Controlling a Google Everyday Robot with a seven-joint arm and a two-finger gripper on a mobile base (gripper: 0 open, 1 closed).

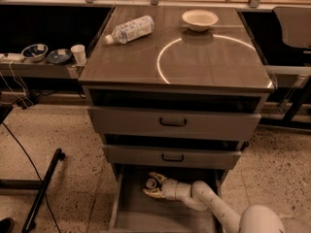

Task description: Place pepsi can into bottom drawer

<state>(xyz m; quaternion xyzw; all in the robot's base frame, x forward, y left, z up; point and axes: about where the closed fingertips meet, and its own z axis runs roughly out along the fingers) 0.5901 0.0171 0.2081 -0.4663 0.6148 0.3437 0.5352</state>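
The bottom drawer [131,212] is pulled out at the foot of the grey cabinet, a shallow grey tray. My gripper [152,184] reaches into it from the lower right, low over the drawer floor near the back left. It is opening around the pepsi can [151,182], with one finger on either side. Only the can's silver top and a little dark side show. The can stands upright.
The two upper drawers [172,123] with black handles stick out above the gripper. On the cabinet top lie a clear plastic bottle [130,29] and a white bowl [199,19]. A side shelf at the left holds bowls and a cup [77,54]. A black pole [41,191] lies on the floor at the left.
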